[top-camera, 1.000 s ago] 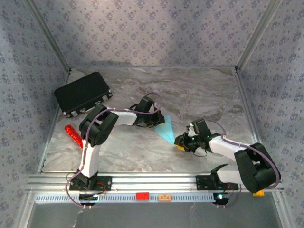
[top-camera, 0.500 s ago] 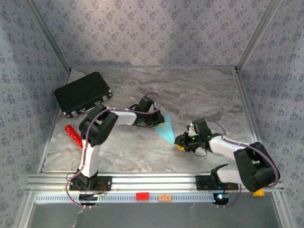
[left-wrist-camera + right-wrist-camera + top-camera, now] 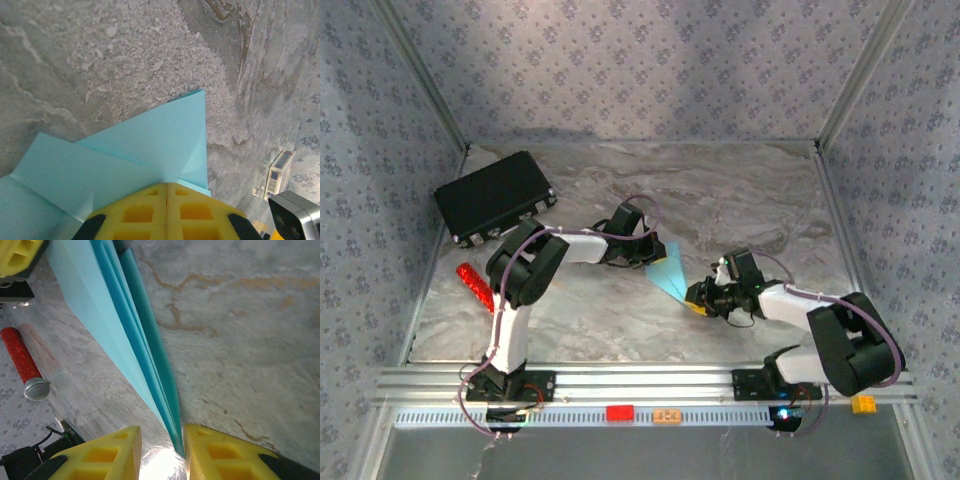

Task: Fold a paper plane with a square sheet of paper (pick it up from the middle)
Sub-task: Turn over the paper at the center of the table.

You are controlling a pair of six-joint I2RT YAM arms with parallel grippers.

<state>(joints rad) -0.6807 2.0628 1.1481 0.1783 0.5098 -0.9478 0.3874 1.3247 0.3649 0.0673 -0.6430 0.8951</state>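
The jaws of the right gripper (image 3: 162, 440) are set apart astride the pointed near tip of the paper plane (image 3: 125, 330). The left gripper (image 3: 166, 195) is closed at its wide far end. The plane is laid mid-table (image 3: 750, 190). If the tip is clamped off-centre, the layers may be splayed or crumpled. If it is pulled against the left gripper, the thin paper may be torn.

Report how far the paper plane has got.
Done: the sheet is already a pointed, layered dart, the plane. In hand: the left hand, shut, sits at its wide end; whether it pinches or presses I cannot tell. The right hand stands open around the nose tip. Left: probably sharpening creases or spreading the wings, then letting go.
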